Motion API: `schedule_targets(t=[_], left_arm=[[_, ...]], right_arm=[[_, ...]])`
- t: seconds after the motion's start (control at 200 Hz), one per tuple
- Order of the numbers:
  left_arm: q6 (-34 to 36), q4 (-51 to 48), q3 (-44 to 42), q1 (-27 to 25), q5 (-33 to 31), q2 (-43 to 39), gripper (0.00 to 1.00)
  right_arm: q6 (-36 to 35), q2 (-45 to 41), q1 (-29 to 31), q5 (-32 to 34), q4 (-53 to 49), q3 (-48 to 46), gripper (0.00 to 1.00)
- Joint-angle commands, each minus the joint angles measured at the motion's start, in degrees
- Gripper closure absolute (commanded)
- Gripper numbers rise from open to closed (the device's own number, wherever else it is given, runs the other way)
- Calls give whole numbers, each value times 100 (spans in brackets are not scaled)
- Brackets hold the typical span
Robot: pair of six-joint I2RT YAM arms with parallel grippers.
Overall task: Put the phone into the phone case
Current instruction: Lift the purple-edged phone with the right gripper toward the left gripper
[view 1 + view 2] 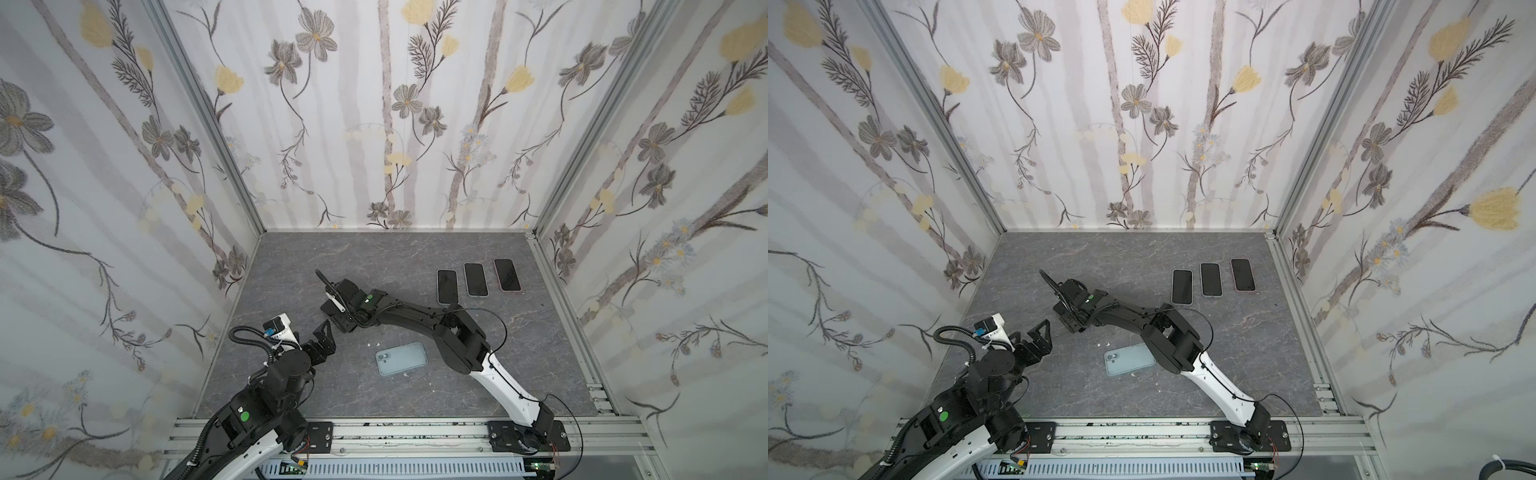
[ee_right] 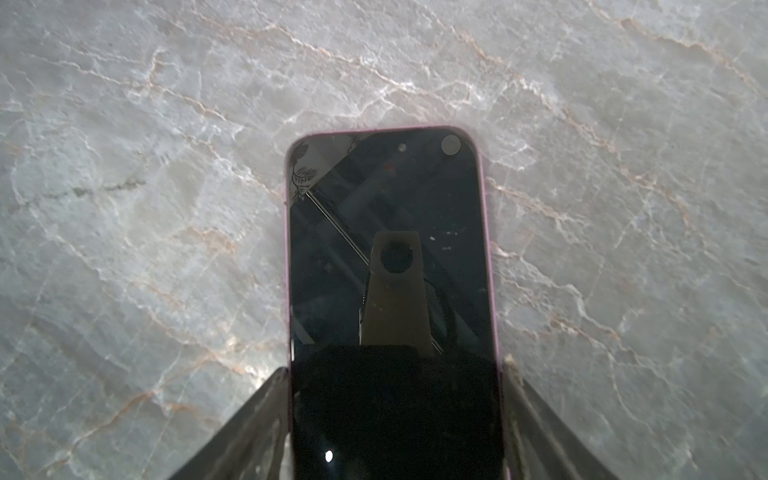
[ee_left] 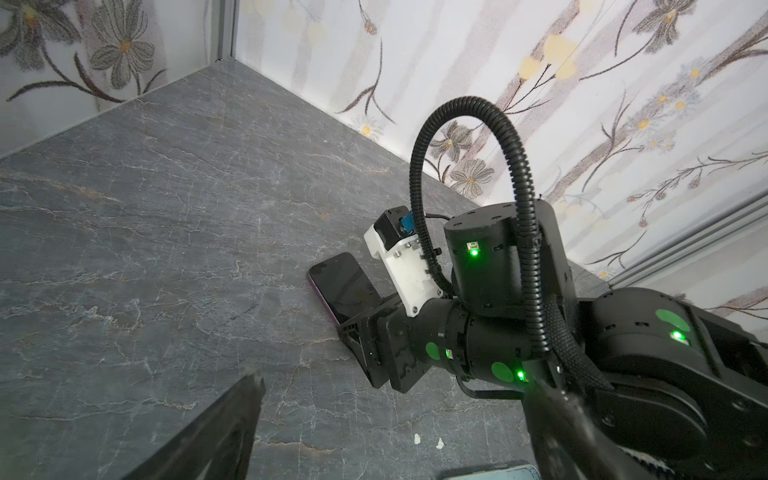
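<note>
A dark-screened phone point(image 2: 390, 249) with a pink rim lies flat on the grey marble table point(image 2: 145, 208); the left wrist view shows this phone point(image 3: 345, 282) too. My right gripper point(image 2: 395, 365) straddles its near end, fingers against both long edges, closing on it. In both top views the right gripper point(image 1: 332, 306) point(image 1: 1065, 306) reaches left of centre and covers most of the phone. The clear bluish phone case point(image 1: 401, 358) point(image 1: 1129, 359) lies flat nearer the front. My left gripper point(image 1: 328, 343) point(image 3: 399, 399) hangs open and empty, left of the case.
Three more dark phones lie in a row at the back right point(image 1: 447, 286) point(image 1: 476, 279) point(image 1: 507, 275). Small white crumbs point(image 1: 374, 345) sit beside the case. Patterned walls enclose three sides and an aluminium rail point(image 1: 415, 434) runs along the front.
</note>
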Motion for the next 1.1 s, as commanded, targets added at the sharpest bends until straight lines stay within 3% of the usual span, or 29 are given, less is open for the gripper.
schedule_targets(t=[0.0,0.22,0.54,0.699,0.884,1.094], left_arm=[[-149,-52,35,3,-265,24,2],[-35,-35,144,12,-348,247,2],[4,524,412,119,140,986,2],[3,938,560,332,863,1514,2],[247,1276,910,751,2126,2347,4],[679,1585,1426,1644,3739,3429,9]], right_arm=[[-119,-71,-8,272,-981,-72,29],[-118,-711,-85,273,-612,-821,30],[127,-2367,-656,-186,1152,-3213,32],[43,-2852,-933,-231,1479,-3962,33],[-164,-3362,-1062,-181,1694,-4626,33],[-366,-4141,-1282,-264,1845,-5175,33]])
